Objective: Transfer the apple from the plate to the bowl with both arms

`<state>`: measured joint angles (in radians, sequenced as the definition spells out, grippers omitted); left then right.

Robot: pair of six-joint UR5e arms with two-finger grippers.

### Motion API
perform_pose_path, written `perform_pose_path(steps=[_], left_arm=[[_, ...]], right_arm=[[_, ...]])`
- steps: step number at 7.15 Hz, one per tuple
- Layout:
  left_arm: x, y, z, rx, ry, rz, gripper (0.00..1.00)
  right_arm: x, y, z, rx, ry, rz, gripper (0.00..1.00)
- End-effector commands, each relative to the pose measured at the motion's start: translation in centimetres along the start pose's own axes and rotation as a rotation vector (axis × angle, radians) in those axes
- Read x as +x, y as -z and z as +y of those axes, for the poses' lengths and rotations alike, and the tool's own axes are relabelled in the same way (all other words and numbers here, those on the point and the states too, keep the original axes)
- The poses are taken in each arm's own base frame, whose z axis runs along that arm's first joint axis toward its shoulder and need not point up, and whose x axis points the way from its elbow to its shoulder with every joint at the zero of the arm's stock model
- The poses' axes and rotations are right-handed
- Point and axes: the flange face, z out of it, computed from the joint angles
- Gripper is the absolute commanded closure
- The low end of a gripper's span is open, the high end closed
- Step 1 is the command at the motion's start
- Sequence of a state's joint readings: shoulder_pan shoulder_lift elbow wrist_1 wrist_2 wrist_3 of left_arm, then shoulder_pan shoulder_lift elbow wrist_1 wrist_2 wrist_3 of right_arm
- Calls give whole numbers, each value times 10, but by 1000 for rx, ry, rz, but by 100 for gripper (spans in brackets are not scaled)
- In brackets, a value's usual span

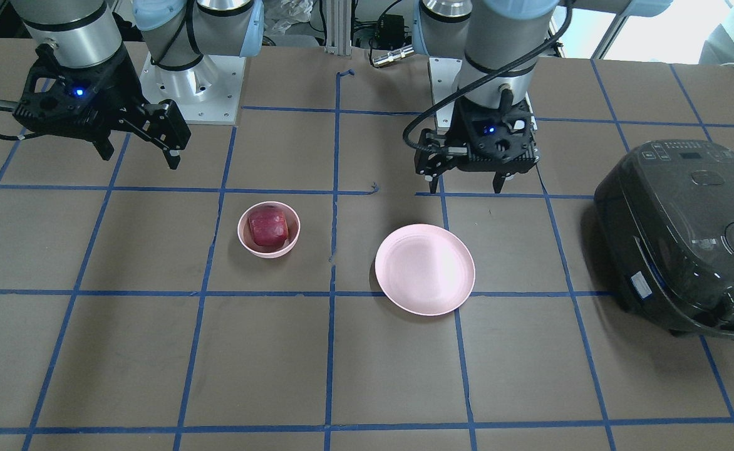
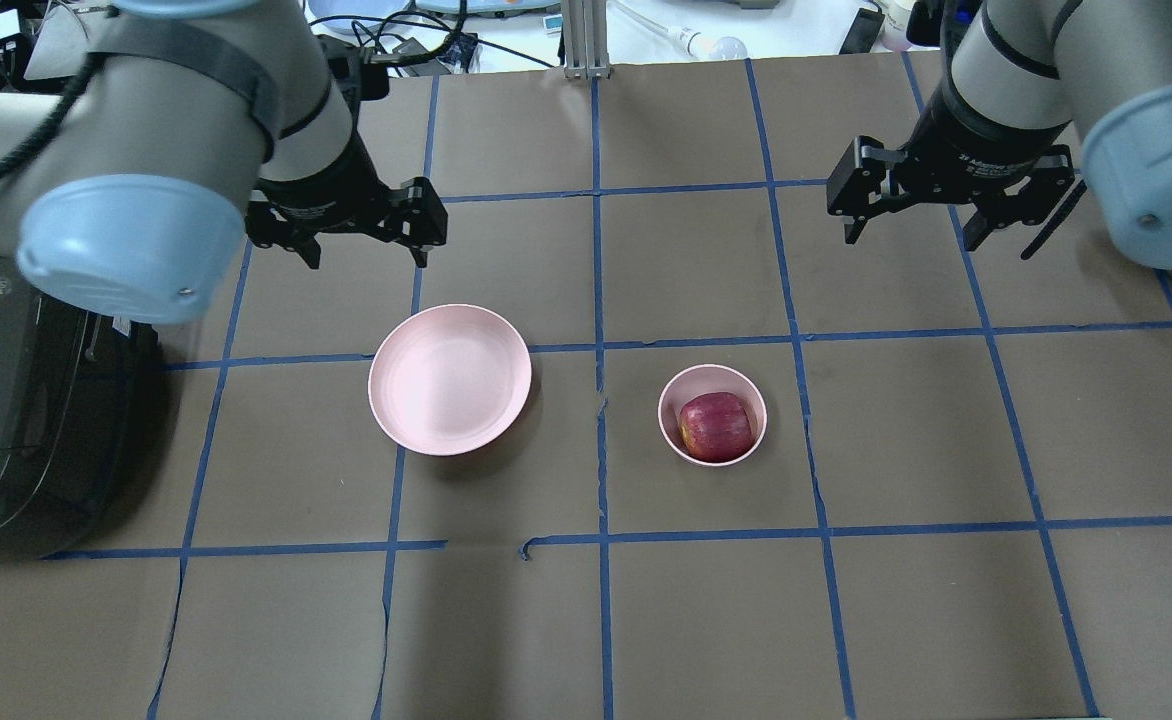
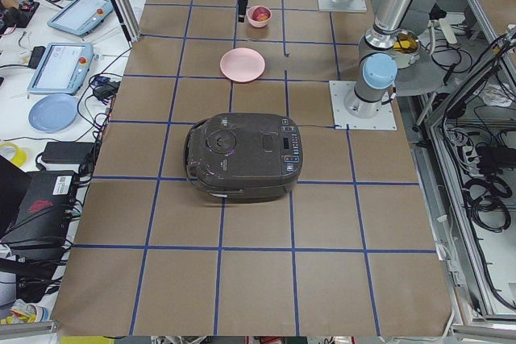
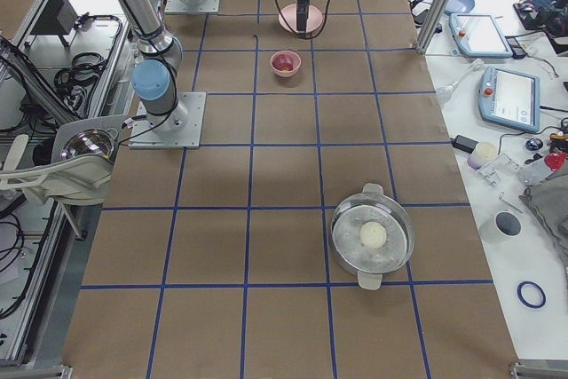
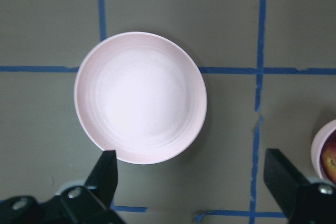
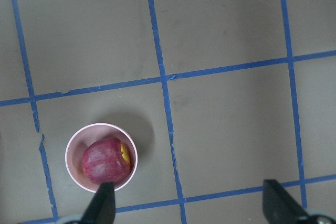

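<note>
Bright even overhead light, soft shadows, sharp focus

The counter (image 2: 946, 620) is wearing a brown cover that is looking like matt paper, a bit wrinkly and torn in spots. Blue tape (image 2: 596, 260) is sticking on it in lines. The plate (image 2: 449, 379) and the bowl (image 2: 712, 376) are looking like smooth pink plastic, glowing softly. The apple (image 2: 715, 426) is showing smooth red skin that is shining a little. The cooker (image 1: 686, 238) is gleaming like glossy dark plastic. The left arm (image 2: 146, 100) and the right arm (image 2: 1016, 60) are looking like smooth silver metal with pale blue plastic caps. The left gripper (image 2: 369, 258) and the right gripper (image 2: 908, 240) are looking black and matt.
</note>
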<state>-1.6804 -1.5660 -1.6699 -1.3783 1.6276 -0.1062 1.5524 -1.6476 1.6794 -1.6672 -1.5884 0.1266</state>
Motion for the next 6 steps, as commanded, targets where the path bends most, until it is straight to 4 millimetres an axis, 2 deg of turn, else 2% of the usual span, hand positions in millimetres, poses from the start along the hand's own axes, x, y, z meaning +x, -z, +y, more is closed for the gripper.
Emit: perform_pose_path(steps=[1,2,4,5,6], left_arm=[[-27,25,22,-45,7,11,0],[-36,32,22,-24,-40,17,0],[-48,35,9,13,-36,23,0],[-54,40,-8,27,-25,16,0],[-54,54,-31,56,-22,14,0]], right_arm=[[-12,8,14,-13,8,-25,0],[-22,7,18,-14,27,-31,0],[-22,10,17,-7,28,-26,0],[-21,15,15,1,27,-26,0],[-21,15,14,2,28,-24,0]])
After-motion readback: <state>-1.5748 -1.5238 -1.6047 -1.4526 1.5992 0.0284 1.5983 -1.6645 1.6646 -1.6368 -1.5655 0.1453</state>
